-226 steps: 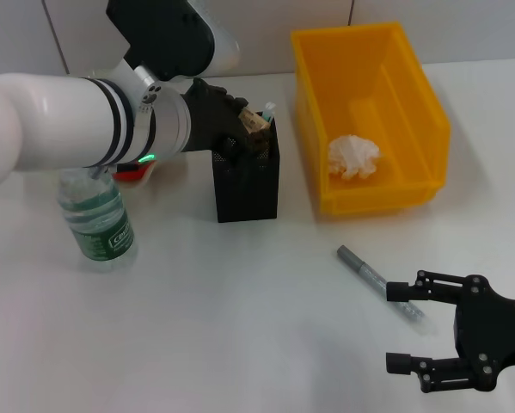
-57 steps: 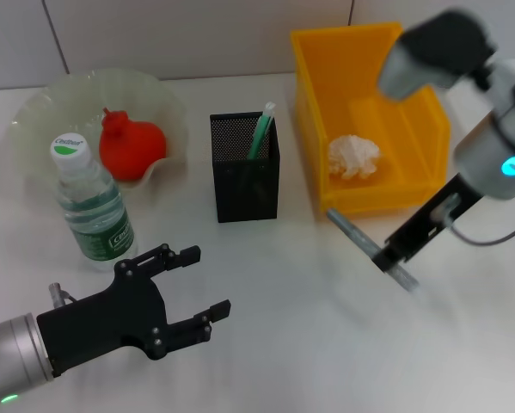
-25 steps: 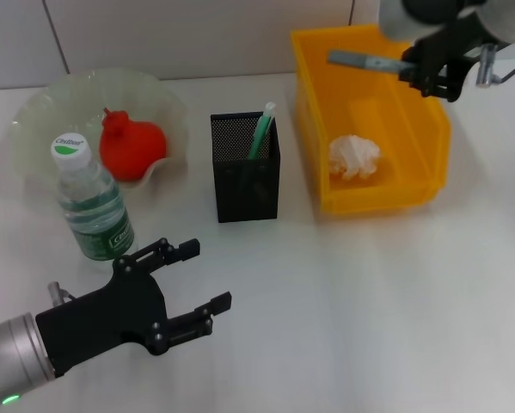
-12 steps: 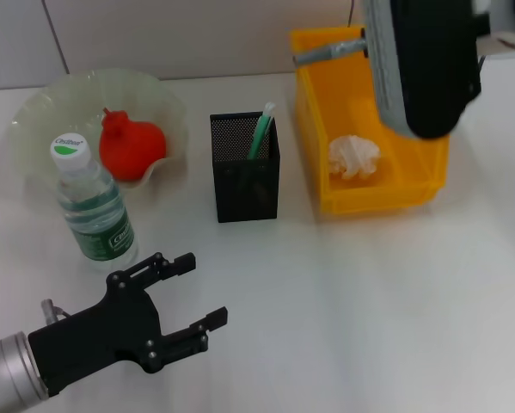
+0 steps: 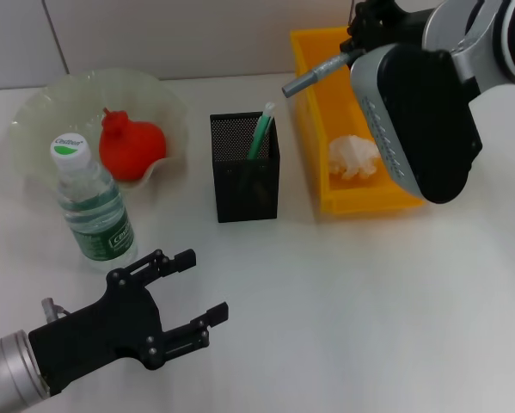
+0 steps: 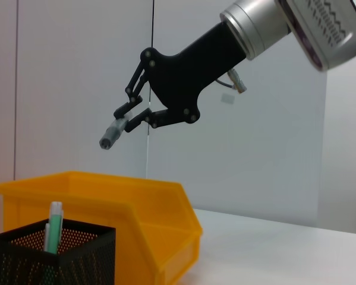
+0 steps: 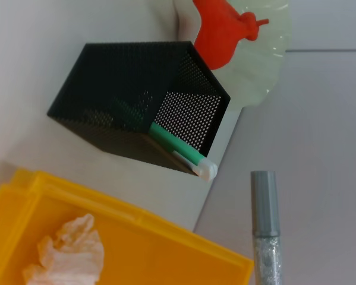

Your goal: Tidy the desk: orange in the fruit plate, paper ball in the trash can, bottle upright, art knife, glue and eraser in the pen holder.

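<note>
The right gripper [image 6: 125, 117] is clamped on the grey art knife [image 5: 313, 74], which nine seconds ago lay flat on the desk at about five o'clock from the pen holder [image 5: 245, 168]; it is now lifted clear of the surface and carried up over the left rim of the yellow trash can [image 5: 369, 120], its free end pointing toward eight o'clock, at the holder. From the right wrist view the knife's grey tip hangs beside the holder's open mouth, not yet above it, so the carry looks mostly done and the insertion is what remains. The left gripper [image 5: 175, 297] has drawn back from the holder to about seven o'clock over the desk, where it hovers with its fingers spread wide and empty. A green-capped stick [image 5: 260, 132] already stands in the holder, the paper ball [image 5: 353, 156] lies in the trash can, the bottle [image 5: 91, 203] stands upright, and the orange-red fruit [image 5: 130, 144] sits in the fruit plate [image 5: 42, 120]. The knife seems to be the last loose item.
</note>
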Motion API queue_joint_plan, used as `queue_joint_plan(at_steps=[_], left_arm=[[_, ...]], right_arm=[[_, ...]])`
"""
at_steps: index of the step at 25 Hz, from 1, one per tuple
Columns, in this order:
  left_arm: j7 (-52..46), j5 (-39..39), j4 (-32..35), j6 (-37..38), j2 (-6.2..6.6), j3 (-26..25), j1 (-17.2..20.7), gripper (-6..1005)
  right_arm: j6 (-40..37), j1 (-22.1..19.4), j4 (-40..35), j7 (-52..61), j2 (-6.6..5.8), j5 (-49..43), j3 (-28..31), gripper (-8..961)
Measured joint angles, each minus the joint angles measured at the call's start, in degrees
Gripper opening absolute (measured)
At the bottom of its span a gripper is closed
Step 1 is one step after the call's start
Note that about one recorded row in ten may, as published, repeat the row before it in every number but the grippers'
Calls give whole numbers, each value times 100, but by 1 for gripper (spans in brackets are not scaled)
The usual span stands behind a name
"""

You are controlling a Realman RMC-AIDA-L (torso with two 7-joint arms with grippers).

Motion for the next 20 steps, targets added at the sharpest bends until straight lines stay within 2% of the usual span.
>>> queue_joint_plan(at_steps=[9, 20], left_arm=[[0, -22, -59, 0, -5, 1, -10, 784], [0, -57, -123, 0, -9, 1, -39, 784]], right_arm=[[1043, 113, 782, -642, -32, -7, -244, 128], [1234, 287, 1135, -1134, -44, -7, -569, 126]])
